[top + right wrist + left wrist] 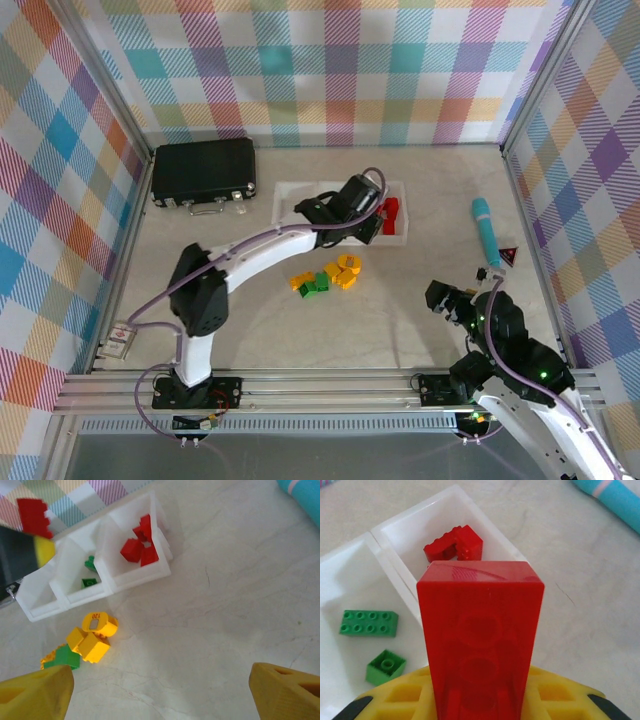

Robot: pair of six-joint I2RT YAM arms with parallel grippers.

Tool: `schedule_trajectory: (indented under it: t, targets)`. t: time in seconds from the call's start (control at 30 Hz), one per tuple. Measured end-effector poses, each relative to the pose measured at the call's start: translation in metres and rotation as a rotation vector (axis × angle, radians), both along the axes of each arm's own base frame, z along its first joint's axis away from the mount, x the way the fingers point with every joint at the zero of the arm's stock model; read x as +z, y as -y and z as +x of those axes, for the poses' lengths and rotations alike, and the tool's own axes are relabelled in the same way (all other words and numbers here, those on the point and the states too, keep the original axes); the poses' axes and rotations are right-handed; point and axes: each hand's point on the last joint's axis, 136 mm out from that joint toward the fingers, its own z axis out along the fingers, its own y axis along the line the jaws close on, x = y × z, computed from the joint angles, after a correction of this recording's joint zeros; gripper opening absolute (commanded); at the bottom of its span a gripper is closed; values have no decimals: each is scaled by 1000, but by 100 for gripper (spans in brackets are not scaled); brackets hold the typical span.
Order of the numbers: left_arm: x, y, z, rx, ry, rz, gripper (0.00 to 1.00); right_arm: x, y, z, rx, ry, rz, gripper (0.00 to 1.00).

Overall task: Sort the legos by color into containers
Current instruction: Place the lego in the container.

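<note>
Over containers (pixel 288 192) at far-middle of surface (pixel 420 310), left jaws clenched red lego (pixel 480 630); right jaws stood released near front-right corner. We judged it light, rigid, slick: pinch flat sides. Loose legos (pixel 327 277) lay mid-surface.

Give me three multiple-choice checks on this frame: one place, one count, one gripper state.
1. Where do the sorted red bricks lie?
A) end bin nearest the teal tool
B) on the table
C) black case

2. How many green bricks are in the middle bin?
A) one
B) two
C) four

3. The left gripper is:
A) open, empty
B) shut on a red brick
C) shut on a yellow brick

Answers:
1 A, the red pile sits in that end bin.
2 B, two show there in the left wrist view.
3 B, a red brick stands clamped in it.
</note>
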Motion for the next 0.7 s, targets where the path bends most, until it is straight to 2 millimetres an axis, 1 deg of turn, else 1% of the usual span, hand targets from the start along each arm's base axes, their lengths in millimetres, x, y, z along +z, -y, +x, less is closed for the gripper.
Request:
schedule_trajectory:
  t: [0.13, 0.23, 0.4, 0.57, 0.7]
  targets:
    - [-32, 21, 24, 75, -23, -21, 32, -6, -1, -2, 0, -25, 5, 91]
    - [-45, 33, 34, 103, -34, -48, 31, -7, -1, -1, 1, -34, 1, 91]
    - [-59, 40, 42, 139, -46, -74, 32, -10, -3, -1, 6, -52, -6, 91]
    - [-68, 49, 54, 163, -28, -89, 32, -11, -4, -1, 11, -55, -5, 90]
    - [-80, 56, 63, 178, -18, -84, 33, -13, -5, 0, 16, -67, -9, 90]
